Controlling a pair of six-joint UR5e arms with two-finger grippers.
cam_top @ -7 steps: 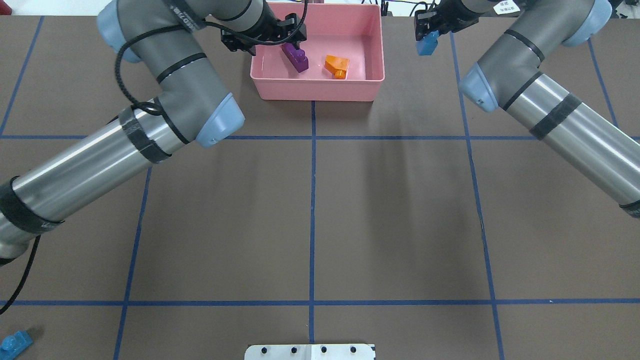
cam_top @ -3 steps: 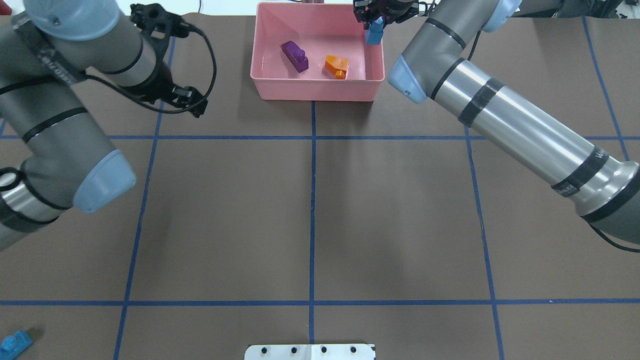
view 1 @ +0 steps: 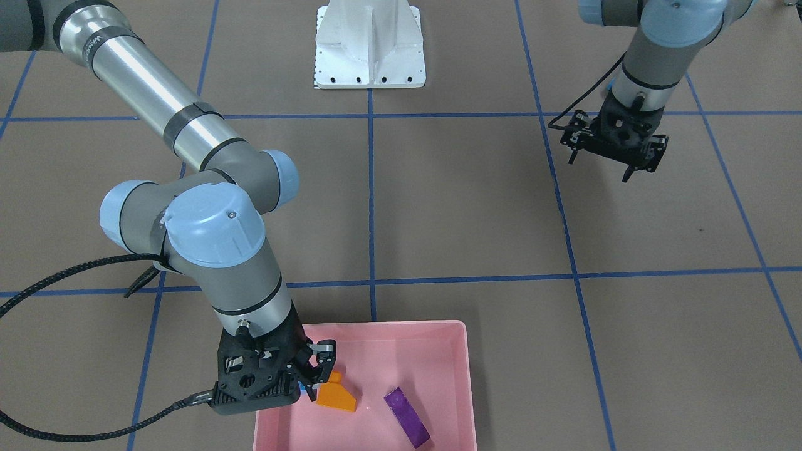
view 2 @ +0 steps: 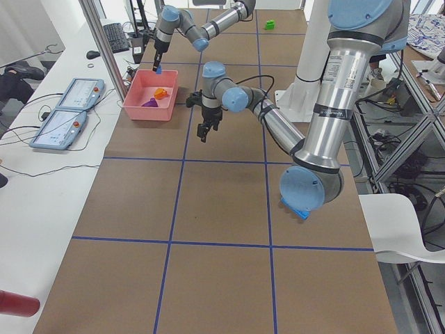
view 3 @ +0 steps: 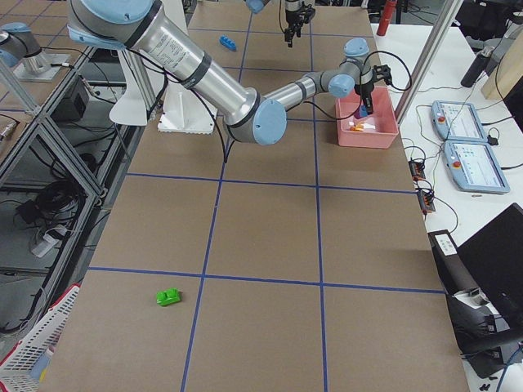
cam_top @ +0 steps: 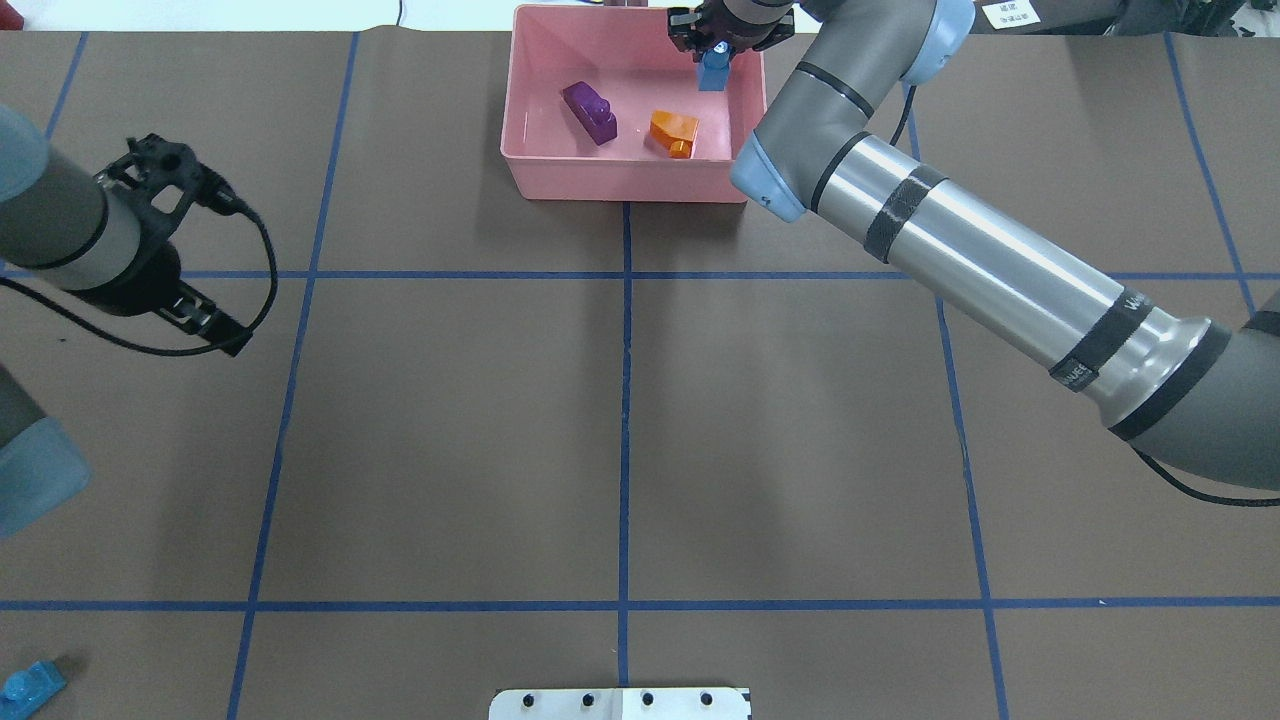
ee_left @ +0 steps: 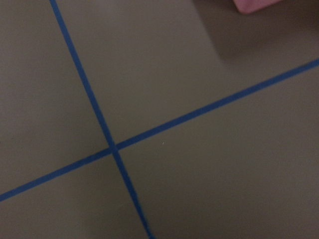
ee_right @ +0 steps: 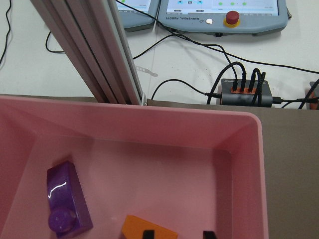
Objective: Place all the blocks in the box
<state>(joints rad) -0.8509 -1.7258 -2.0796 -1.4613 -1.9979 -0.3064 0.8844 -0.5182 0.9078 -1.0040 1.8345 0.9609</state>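
Observation:
The pink box stands at the table's far edge and holds a purple brick and an orange brick. My right gripper hangs over the box's right part, shut on a small blue brick. In the front view this gripper is just beside the orange brick. My left gripper is open and empty, over bare table far left of the box. A longer blue brick lies at the near left corner. A green brick lies far off on the right side.
The white pedestal base stands at the robot's edge. Blue tape lines cross the brown table. The left wrist view shows only table and a corner of the pink box. Control pendants lie behind the box.
My right gripper carried the small blue brick leftward from beside the box to over its inside. My left arm drew back from the box, leftward and toward the robot.

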